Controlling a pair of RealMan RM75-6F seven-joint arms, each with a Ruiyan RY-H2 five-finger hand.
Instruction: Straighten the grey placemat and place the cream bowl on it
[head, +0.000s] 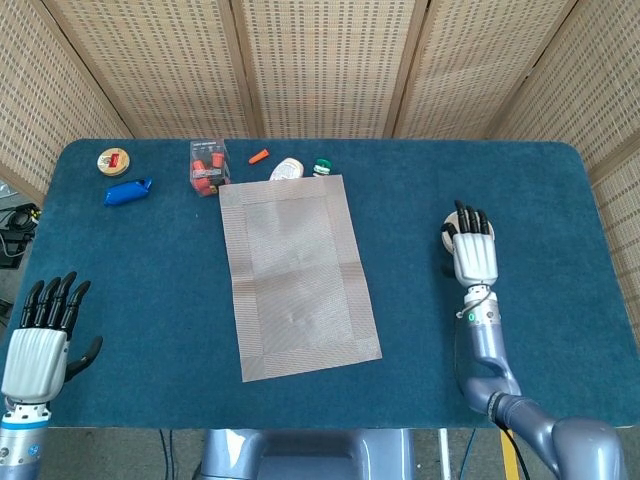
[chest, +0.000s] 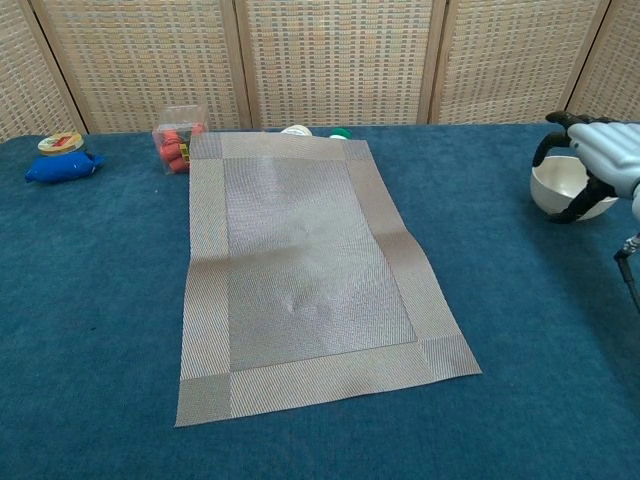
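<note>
Right hand (chest: 595, 165) grips bowl (chest: 562, 188) near table's right edge, well apart from placemat (head: 296, 270). Left hand (head: 38, 345), fingers spread, holding nothing, at front-left corner.

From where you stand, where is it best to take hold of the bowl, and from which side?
Probably at the rim, from above on its right side. The bowl stands with its mouth open, so one finger can go inside the wall and the thumb outside. The right hand already grips it this way. The mat lies to its left, so that side stays free.
</note>
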